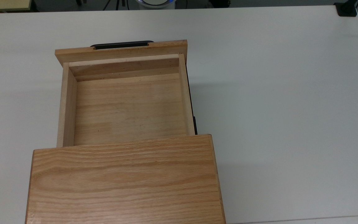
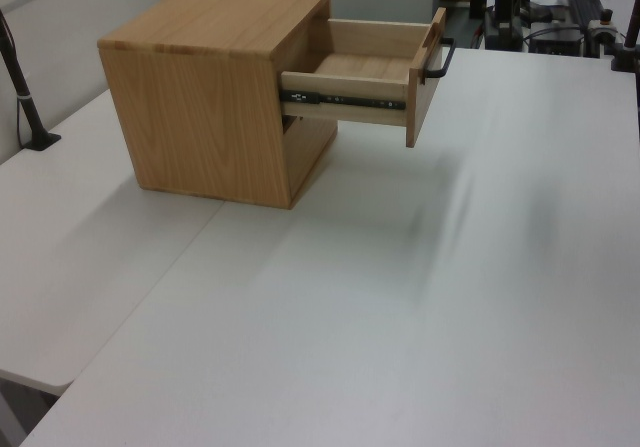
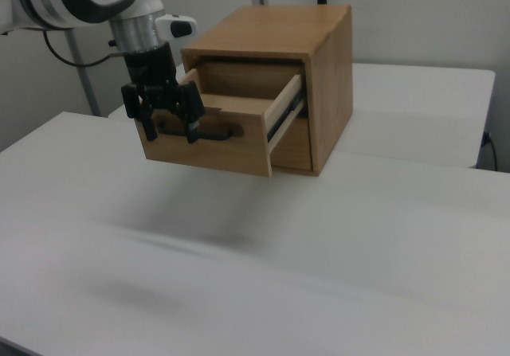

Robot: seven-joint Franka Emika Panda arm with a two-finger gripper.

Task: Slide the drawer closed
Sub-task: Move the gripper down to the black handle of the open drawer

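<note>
The drawer is a light oak box, pulled far out of the oak cabinet and empty inside. Its flat front panel carries a thin black bar handle. In the left view the drawer hangs out of the cabinet on a black side rail, with the handle facing the left view's right. In the right view my gripper points down and is open, overlapping the left part of the drawer front, and the handle's left part. Nothing sits between the fingers.
The cabinet stands on a wide white table. A black clamp base sits at the top view's far right corner. A black pole rises at the left view's left edge, and dark equipment stands behind the table.
</note>
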